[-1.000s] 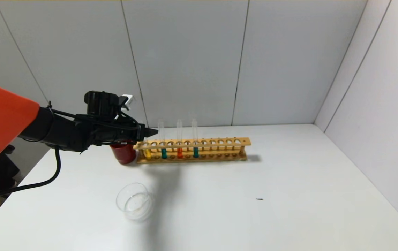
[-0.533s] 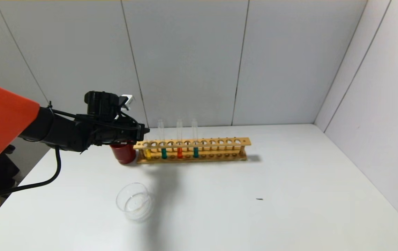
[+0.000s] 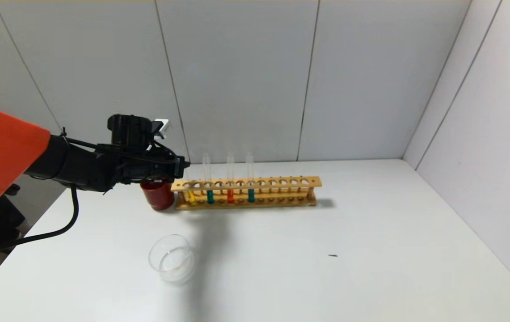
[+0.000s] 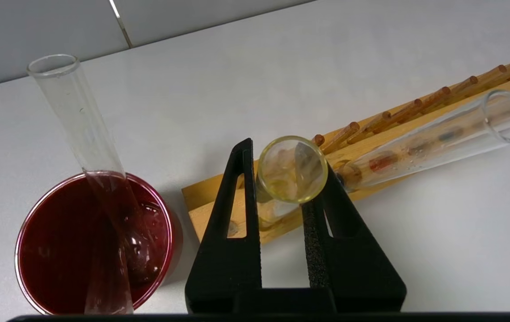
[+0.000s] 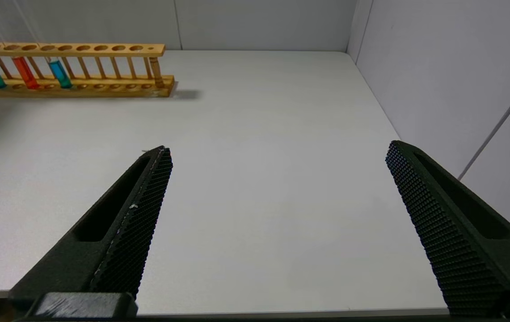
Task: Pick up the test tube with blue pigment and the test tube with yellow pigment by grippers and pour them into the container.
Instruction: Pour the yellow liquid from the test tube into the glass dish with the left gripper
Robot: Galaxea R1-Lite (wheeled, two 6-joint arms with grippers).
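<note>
Jaws of left gripper, wide open a sec ago, have now clamped on the test tube with yellow pigment at the rack's end slot, so lift-out is next; right gripper parked w/ jaws apart.

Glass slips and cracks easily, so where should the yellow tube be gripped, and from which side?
Grip the yellow tube on its bare upper glass above the wooden rack, coming level from the rack's left end. The left gripper is shut on it there, jaws either side.
</note>
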